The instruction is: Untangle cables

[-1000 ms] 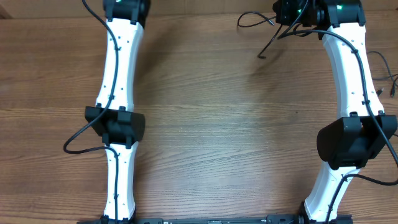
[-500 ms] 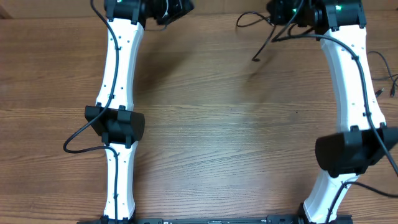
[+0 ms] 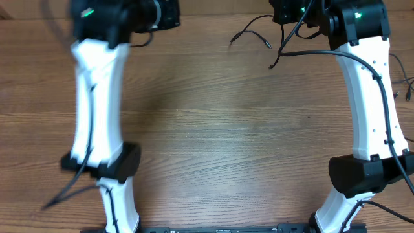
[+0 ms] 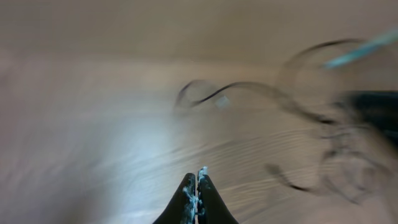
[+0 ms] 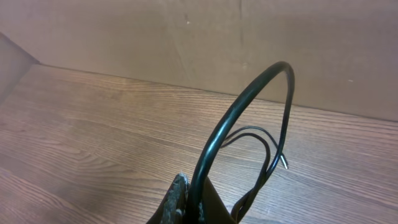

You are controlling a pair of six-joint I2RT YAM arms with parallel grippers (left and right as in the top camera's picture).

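Note:
Thin black cables [image 3: 279,46] hang from my right gripper [image 3: 285,11] at the table's far edge, one loose loop and plug end [image 3: 268,45] trailing left. In the right wrist view the right gripper [image 5: 190,184] is shut on a black cable [image 5: 244,102] that arches up and over; thinner strands and a silver-tipped end [image 5: 283,163] dangle behind it. My left gripper [image 3: 165,13] sits at the far left-centre, apart from the cables. The left wrist view is blurred; there the left gripper [image 4: 197,178] is shut with nothing in it, and the cables [image 4: 239,87] curl ahead of it.
Wooden table [image 3: 213,136] with a wall along its far edge [image 5: 186,37]. More thin black wires [image 3: 404,83] lie at the right edge beside the right arm [image 3: 372,103]. The left arm [image 3: 97,103] stretches along the left side.
The left arm has swung, its elbow dropping toward the near-left, and it is still blurred with motion. The right gripper has shifted slightly left, and the hanging cable ends swung left.

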